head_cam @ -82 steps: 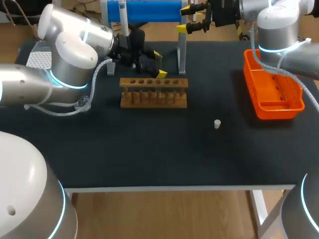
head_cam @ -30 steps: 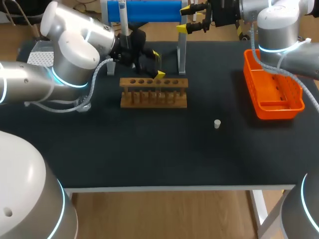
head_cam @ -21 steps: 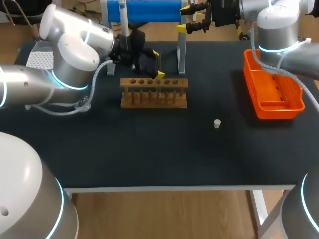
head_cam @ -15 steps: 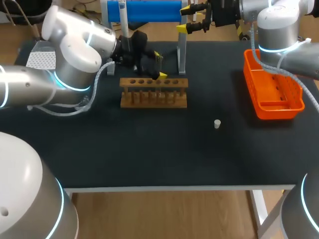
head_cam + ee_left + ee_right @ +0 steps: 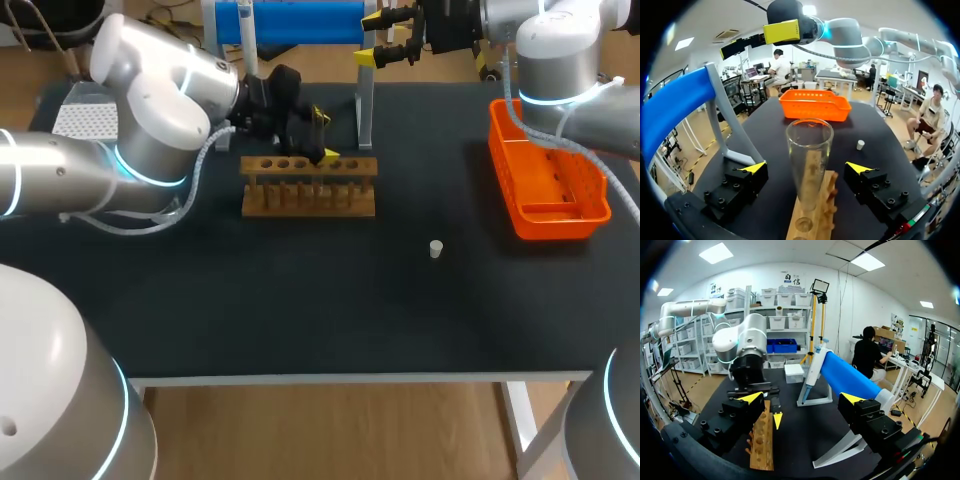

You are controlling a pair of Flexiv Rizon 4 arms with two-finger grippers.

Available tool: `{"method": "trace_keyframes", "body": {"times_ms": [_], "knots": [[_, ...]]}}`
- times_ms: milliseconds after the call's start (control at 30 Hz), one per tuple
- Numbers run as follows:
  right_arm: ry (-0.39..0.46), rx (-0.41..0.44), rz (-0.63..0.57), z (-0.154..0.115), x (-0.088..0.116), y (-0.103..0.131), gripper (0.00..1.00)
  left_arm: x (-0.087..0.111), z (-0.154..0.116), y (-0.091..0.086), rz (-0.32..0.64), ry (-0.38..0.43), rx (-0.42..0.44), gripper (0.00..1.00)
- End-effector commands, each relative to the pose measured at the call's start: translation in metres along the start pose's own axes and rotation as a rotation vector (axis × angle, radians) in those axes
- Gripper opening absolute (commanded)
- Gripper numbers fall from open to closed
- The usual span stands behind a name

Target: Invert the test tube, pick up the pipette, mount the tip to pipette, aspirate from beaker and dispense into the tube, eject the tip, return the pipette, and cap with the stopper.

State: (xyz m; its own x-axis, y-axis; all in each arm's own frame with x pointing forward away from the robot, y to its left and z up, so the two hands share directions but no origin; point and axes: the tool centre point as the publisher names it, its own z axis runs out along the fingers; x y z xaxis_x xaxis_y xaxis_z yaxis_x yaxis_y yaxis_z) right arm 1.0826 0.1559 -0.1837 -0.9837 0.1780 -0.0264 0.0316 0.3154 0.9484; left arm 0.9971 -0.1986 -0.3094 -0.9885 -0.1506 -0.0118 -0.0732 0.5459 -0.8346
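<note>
Left wrist view first: the left gripper (image 5: 806, 169) has its two yellow tips spread wide. One glass test tube (image 5: 809, 145) stands between them, mouth up, with its lower end in the wooden rack (image 5: 812, 210), and neither finger touches the glass. Past it sit one small white stopper (image 5: 860, 145) and one orange basket (image 5: 813, 105), both well apart from the rack. Head view mostly hides that tube behind the gripper, but it does show the single rack sitting toward the far side of the table (image 5: 300, 300). The right gripper (image 5: 801, 398) is spread open too, holding nothing, up by the far edge. Its wrist view gives the clear look at the one pipette (image 5: 812, 372), standing just beside a blue cylinder (image 5: 847, 379).
</note>
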Motion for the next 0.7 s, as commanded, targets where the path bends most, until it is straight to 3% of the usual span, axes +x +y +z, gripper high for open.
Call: {"method": "trace_keyframes", "body": {"times_ms": [33,633,700], "knots": [[0.004,0.003,0.001,-0.0010,-0.0009,0.0005,1.00,0.0012,0.0005,-0.0012,-0.001,-0.004,-0.005,1.00],[0.004,0.003,0.001,-0.0010,-0.0009,0.0005,1.00,0.0012,0.0005,-0.0012,-0.001,-0.004,-0.005,1.00],[0.007,0.013,-0.009,-0.0089,0.0060,0.0014,1.00,0.0012,0.0005,-0.0012,-0.001,-0.004,-0.005,1.00]]}}
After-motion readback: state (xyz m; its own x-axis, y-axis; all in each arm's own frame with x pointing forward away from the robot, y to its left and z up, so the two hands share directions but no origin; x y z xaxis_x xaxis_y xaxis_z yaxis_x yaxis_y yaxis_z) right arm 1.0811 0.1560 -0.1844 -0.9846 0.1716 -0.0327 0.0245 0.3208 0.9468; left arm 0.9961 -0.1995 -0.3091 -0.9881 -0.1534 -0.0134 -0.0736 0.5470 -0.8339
